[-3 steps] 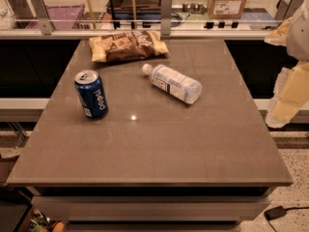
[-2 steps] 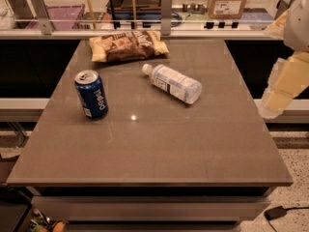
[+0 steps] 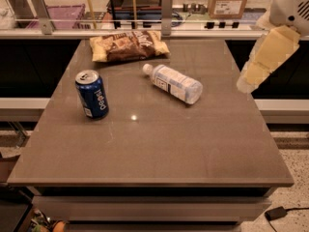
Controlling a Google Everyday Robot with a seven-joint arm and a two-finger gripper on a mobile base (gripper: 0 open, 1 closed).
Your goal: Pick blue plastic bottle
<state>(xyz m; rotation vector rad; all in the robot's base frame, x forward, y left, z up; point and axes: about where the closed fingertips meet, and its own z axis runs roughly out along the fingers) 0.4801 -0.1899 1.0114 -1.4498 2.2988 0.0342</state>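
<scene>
The blue plastic bottle (image 3: pixel 174 82) lies on its side near the middle back of the brown table (image 3: pixel 154 149). It is clear and pale bluish, with a white cap pointing to the back left and a white label. My gripper (image 3: pixel 264 62), pale yellow under a white arm, hangs in the air over the table's right edge. It is to the right of the bottle and apart from it, holding nothing that I can see.
A dark blue Pepsi can (image 3: pixel 91 94) stands upright on the table's left side. A bag of chips (image 3: pixel 128 45) lies at the back edge. Behind the table runs a counter with a glass rail (image 3: pixel 166 6), a cardboard box (image 3: pixel 229 0) and a purple crate (image 3: pixel 60 14).
My gripper has risen and moved left, from beside the table's right edge to above it. The bottle, can and chip bag have not moved.
</scene>
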